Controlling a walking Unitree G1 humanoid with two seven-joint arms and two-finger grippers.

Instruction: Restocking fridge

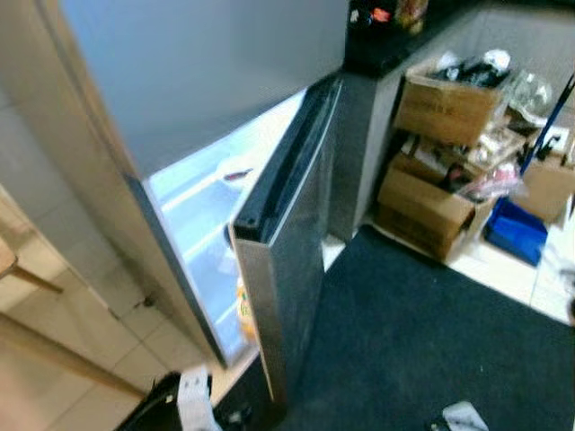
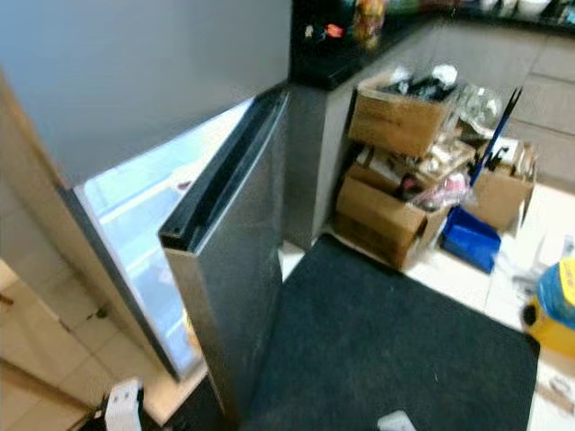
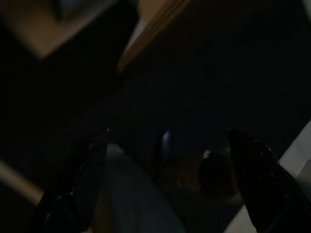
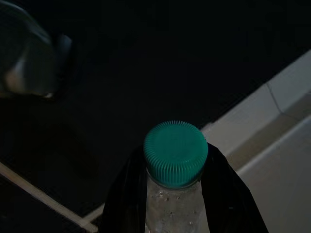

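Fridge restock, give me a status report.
Right gripper shut on green-capped bottle. Left gripper idle, low. Fridge door partly open, interior lit. Door edge stands between robot and shelves.

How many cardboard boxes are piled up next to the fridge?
3. One box sits on top by the dark counter, one lies under it on the floor, and one stands further right behind the blue bin. More may be hidden.

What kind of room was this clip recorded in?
Most likely a home kitchen, rather cluttered. A fridge stands with its lower door open and the inside lit, a dark countertop runs beside it, and stacked cardboard boxes sit on the tiled floor by a dark mat.
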